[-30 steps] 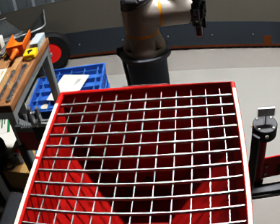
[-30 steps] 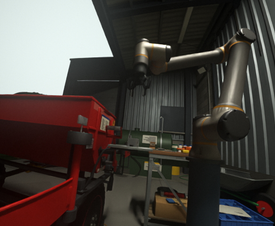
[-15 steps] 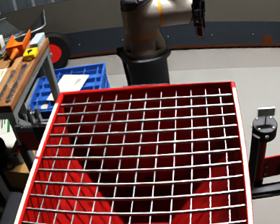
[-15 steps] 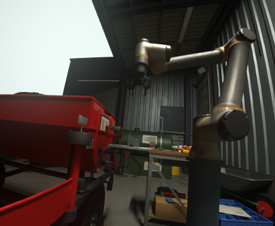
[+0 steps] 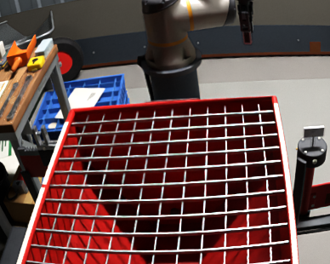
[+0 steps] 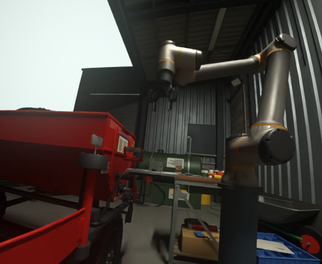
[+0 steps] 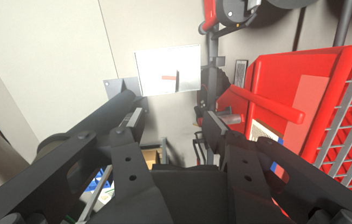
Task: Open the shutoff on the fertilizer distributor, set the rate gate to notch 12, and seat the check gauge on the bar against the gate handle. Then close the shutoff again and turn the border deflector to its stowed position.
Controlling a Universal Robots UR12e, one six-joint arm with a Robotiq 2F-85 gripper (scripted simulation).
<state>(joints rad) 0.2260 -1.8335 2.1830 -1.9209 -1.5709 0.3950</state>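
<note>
The red hopper (image 6: 55, 147) of the fertilizer distributor stands below and to one side of my gripper (image 6: 161, 106), which hangs open and empty high in the air beyond the hopper's corner. The wrist camera looks down past the fingers (image 7: 171, 122) at the hopper's end wall (image 7: 291, 106), with a red handle bar (image 7: 266, 104) and a grey stub (image 7: 230, 119) on it. A black round knob with a grey tab (image 5: 313, 147) sits on a post beside the hopper. A steel grid (image 5: 167, 179) covers the hopper's top.
The workbench (image 5: 14, 85) with small tools stands close to the hopper's corner, and a blue crate (image 5: 82, 100) with a white sheet lies on the floor behind it. A green tank (image 6: 172, 164) stands at the back wall. The robot's pedestal (image 6: 237, 221) rises beside the bench.
</note>
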